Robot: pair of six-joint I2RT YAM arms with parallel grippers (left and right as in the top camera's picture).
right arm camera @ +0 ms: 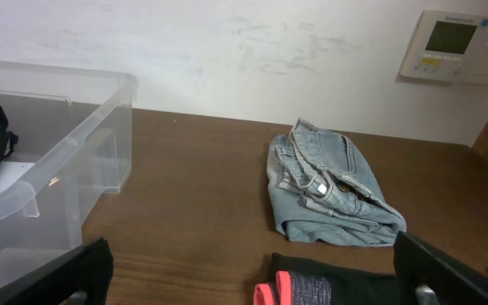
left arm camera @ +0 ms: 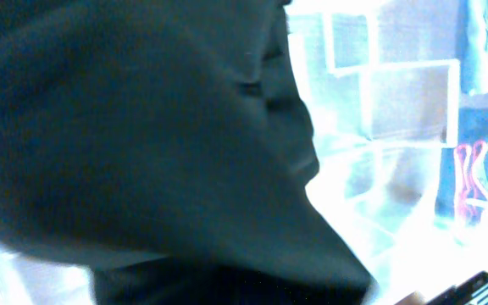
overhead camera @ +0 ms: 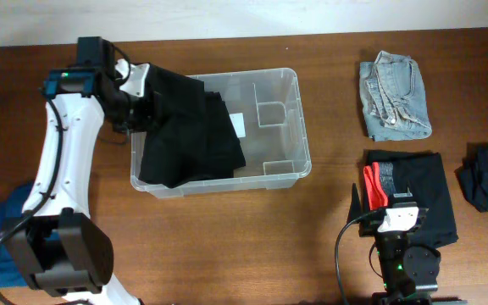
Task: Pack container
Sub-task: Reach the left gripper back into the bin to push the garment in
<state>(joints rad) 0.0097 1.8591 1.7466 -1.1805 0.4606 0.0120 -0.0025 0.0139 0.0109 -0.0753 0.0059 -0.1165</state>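
Left gripper [overhead camera: 128,108] is clamped on a black garment [overhead camera: 189,127] that drapes from it to its right, into the container [overhead camera: 302,144]. The container sits on the table right beside that gripper. Right gripper [right arm camera: 252,254] has its jaws wide apart. A folded black cloth with red trim [overhead camera: 422,191] is just below and ahead of it, and folded jeans [overhead camera: 394,97] lie farther ahead.

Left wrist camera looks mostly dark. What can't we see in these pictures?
- Fingers of the left arm: the black cloth covers them in the overhead view and fills most of the left wrist view.
- Floor of the container, left half: overhead, under that cloth.
- Blue cloth: overhead, partly behind the left arm.
- Red-and-black clothes: right wrist view, cut off by the bottom edge.
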